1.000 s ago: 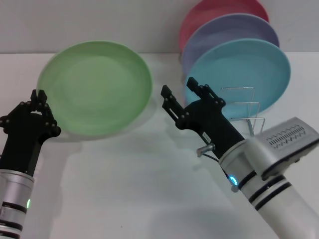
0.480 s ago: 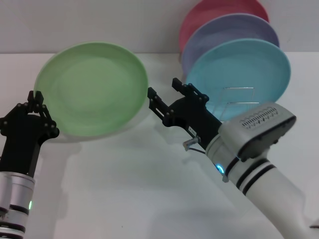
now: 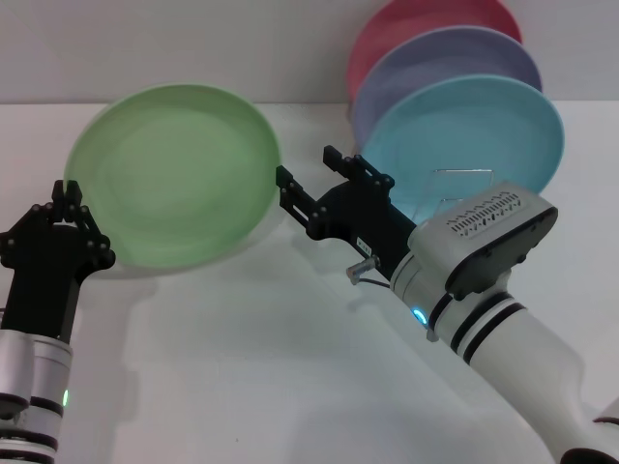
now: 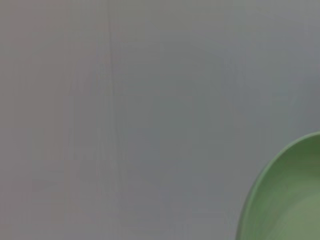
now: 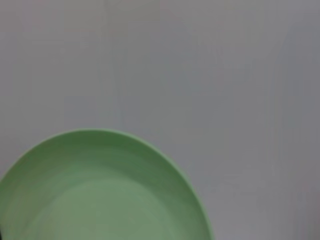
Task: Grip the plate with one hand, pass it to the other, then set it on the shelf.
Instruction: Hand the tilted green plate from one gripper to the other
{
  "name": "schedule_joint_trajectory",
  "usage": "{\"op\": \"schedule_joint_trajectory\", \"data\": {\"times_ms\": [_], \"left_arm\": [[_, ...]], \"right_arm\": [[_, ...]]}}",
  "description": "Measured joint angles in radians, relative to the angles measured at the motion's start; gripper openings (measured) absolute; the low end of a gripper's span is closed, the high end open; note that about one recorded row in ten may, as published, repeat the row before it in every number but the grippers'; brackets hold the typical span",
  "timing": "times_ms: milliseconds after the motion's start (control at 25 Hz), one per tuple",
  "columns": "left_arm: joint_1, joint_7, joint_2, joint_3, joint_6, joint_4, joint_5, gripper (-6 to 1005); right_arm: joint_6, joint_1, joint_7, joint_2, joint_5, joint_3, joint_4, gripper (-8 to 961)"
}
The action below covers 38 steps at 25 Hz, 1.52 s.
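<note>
Two end effectors flank the plate (image 3: 174,174) — left end effector (image 3: 66,198) pinching its edge, right end effector (image 3: 308,188) spread beside it; handover, shelf (image 3: 464,208) pending.

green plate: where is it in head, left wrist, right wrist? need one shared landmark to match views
Head view: the green plate is upper left, tilted up, its left rim at the left pincer; the right pincer, open, sits at its right rim.
Left wrist view: only a rim arc in the lower right corner.
Right wrist view: fills the lower left.
Shared landmark: the plate's raised rim against the plain grey wall.
</note>
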Motion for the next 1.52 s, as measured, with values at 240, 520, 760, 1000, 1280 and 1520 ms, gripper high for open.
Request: {"op": "schedule_joint_trajectory", "data": {"times_ms": [240,520,760,1000,1280,1520], "left_arm": [[0.004,0.006,0.000,0.016,0.009,-0.016,-0.005,35],[0.003,0.007,0.000,0.025,0.011,-0.017,-0.025,34],[0.002,0.008,0.000,0.025,0.009,-0.015,-0.030,35],[0.003,0.008,0.000,0.028,0.009,-0.016,-0.030,35],[-0.002,0.009,0.000,0.040,0.004,-0.017,-0.029,34],[-0.005,0.009,0.000,0.051,0.009,-0.017,-0.028,35]], "right_arm": [[0.003,0.009,0.000,0.000,-0.002,0.008,-0.011,666],[0.009,0.013,0.000,-0.001,-0.003,0.008,-0.017,665],[0.009,0.012,0.003,-0.002,-0.003,0.007,-0.020,665],[0.009,0.011,0.004,-0.001,-0.003,0.007,-0.020,665],[0.009,0.012,0.006,0.000,-0.003,0.013,-0.017,665],[0.010,0.013,0.007,0.000,-0.003,0.026,-0.017,665]]}}
